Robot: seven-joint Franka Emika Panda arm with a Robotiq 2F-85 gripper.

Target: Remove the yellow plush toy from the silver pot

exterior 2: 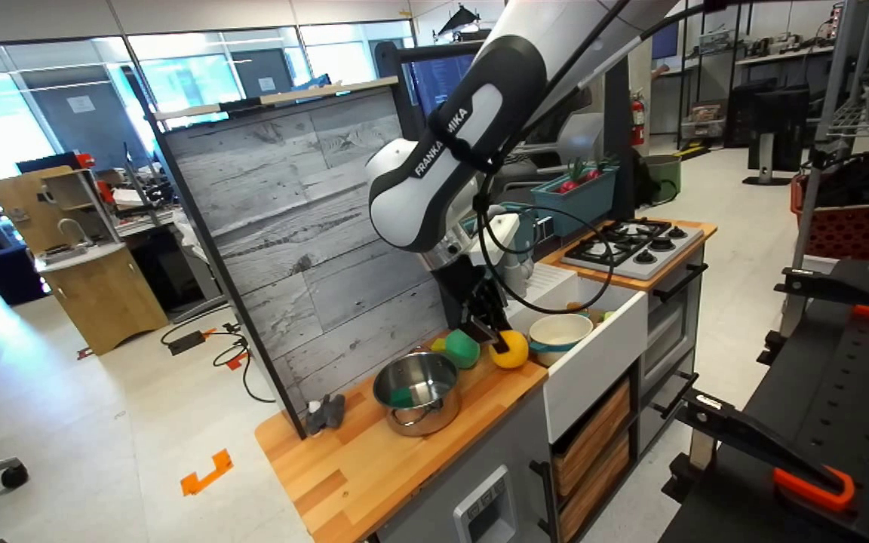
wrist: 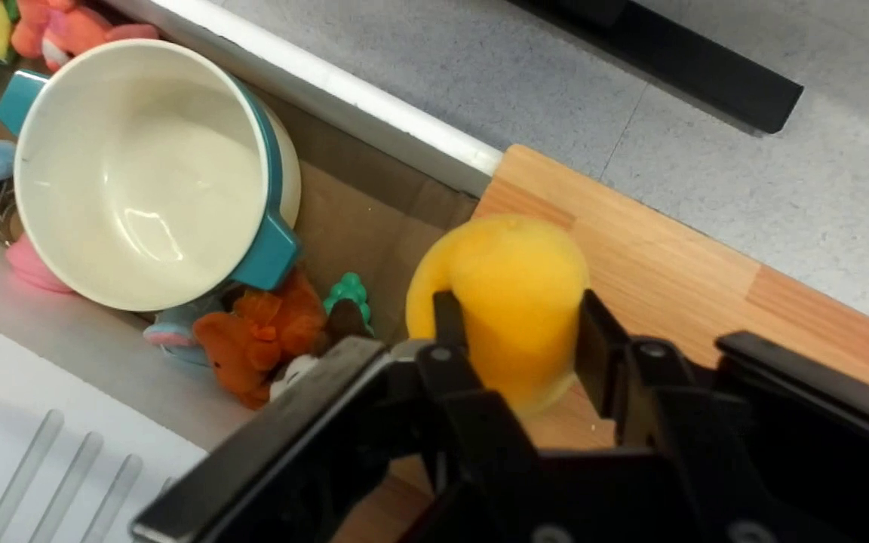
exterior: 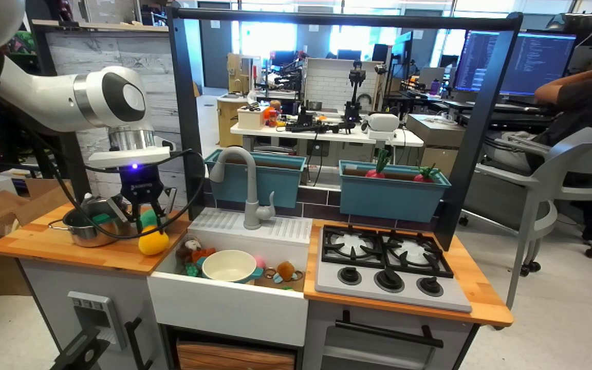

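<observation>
The yellow plush toy (exterior: 153, 242) is outside the silver pot, over the wooden counter by the sink; it also shows in an exterior view (exterior 2: 513, 351). In the wrist view my gripper (wrist: 519, 309) is opening around the yellow plush toy (wrist: 514, 256). The soft toy bulges around the left finger, and the right finger is at its other side. I cannot tell whether it touches the counter or is just above it. The silver pot (exterior 2: 425, 419) stands upright on the counter with a green thing inside; it also shows in an exterior view (exterior: 88, 237). It is out of the wrist view.
A green ball (exterior 2: 463, 350) lies between pot and toy. A grey plush (exterior 2: 326, 413) sits at the counter's end by the wooden wall panel (exterior 2: 314, 226). The sink holds a white bowl with teal handles (wrist: 140, 173) and several soft toys. A faucet (exterior: 251, 190) rises behind it.
</observation>
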